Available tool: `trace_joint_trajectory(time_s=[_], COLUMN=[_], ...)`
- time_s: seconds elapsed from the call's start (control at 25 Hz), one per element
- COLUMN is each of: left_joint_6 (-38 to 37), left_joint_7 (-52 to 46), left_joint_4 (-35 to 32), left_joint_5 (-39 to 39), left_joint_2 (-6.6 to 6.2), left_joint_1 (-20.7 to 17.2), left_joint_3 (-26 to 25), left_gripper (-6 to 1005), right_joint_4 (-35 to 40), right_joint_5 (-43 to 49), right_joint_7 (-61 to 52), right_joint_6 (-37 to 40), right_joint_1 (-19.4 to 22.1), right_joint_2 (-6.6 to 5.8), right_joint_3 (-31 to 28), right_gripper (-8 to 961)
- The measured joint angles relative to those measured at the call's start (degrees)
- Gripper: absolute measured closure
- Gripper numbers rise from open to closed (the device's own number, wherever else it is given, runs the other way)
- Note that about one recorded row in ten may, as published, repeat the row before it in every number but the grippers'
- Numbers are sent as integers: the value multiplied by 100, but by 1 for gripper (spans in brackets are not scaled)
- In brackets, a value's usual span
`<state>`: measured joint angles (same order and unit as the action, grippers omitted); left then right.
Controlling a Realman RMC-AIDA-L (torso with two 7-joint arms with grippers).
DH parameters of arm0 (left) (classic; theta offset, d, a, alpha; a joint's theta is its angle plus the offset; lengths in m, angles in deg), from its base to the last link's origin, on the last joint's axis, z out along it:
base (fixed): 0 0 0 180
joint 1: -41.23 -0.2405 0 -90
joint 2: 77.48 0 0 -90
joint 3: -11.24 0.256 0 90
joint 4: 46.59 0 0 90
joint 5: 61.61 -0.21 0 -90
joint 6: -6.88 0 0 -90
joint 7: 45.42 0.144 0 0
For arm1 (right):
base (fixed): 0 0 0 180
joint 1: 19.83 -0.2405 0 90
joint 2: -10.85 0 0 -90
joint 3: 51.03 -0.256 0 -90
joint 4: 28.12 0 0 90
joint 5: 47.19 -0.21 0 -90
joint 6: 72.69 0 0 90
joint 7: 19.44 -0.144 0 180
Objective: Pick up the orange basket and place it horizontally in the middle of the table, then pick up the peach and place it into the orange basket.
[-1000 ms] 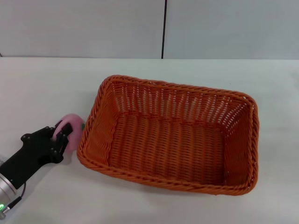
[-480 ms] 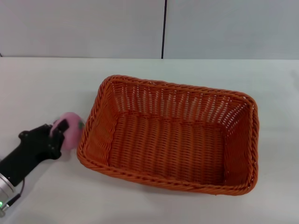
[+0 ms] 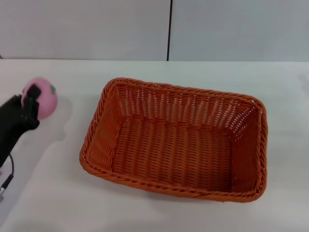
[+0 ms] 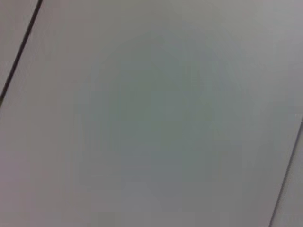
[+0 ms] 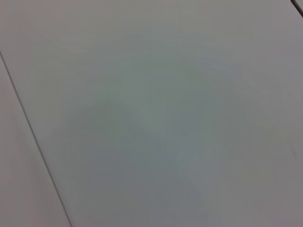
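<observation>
The orange basket (image 3: 176, 140) lies flat in the middle of the white table (image 3: 58, 193), long side across, with nothing inside it. In the head view the pink peach (image 3: 42, 96), with a small green mark on top, hangs above the table well to the left of the basket. My left gripper (image 3: 35, 102), black, is shut on the peach at the far left edge. The right gripper is out of view. Both wrist views show only plain grey wall panels.
A grey panelled wall with a dark vertical seam (image 3: 169, 29) rises behind the table's far edge. The peach and arm cast a faint shadow on the tabletop left of the basket.
My left gripper has lifted the peach off the table beside the basket's left rim and carried it up and to the left. The basket has not moved.
</observation>
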<state>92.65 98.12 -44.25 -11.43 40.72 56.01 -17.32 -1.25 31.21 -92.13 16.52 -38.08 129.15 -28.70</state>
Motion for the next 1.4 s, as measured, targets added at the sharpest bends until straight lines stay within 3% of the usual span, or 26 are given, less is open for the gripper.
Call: trace_joint_trajectory(time_s=[0.12,0.28,0.32,0.48,0.56,0.76,1.16,1.4], left_joint_6=[621,765,1143,1183,1099,973,905,952], left_joint_7=[-74,-80,-82,-58,-12,-5,-1,-39], left_joint_4=[112,126,142,137,114,132,214,217], left_joint_5=[-27,-43,-70,-73,-76,-170,-171,-159], left_joint_2=[-3,-2,1,12,23,26,27,19], left_joint_1=[133,195,436,573,724,844,804,716], left_joint_3=[-31,53,604,979,1436,1704,1643,1282], left_gripper=[951,948,947,944,942,938,494,365], right_joint_4=[-6,-13,-20,-25,-33,-108,-156,-156], right_joint_5=[0,0,0,0,0,0,0,-1], right_joint_7=[0,0,0,0,0,13,73,81], right_joint_6=[0,0,0,-3,-10,-28,-24,-25], right_joint_1=[-18,-27,-30,-30,-35,-60,-73,-73], right_joint_2=[11,10,10,11,14,7,0,7], right_joint_3=[3,13,23,29,32,40,40,23], right_gripper=[531,531,531,531,531,531,531,531])
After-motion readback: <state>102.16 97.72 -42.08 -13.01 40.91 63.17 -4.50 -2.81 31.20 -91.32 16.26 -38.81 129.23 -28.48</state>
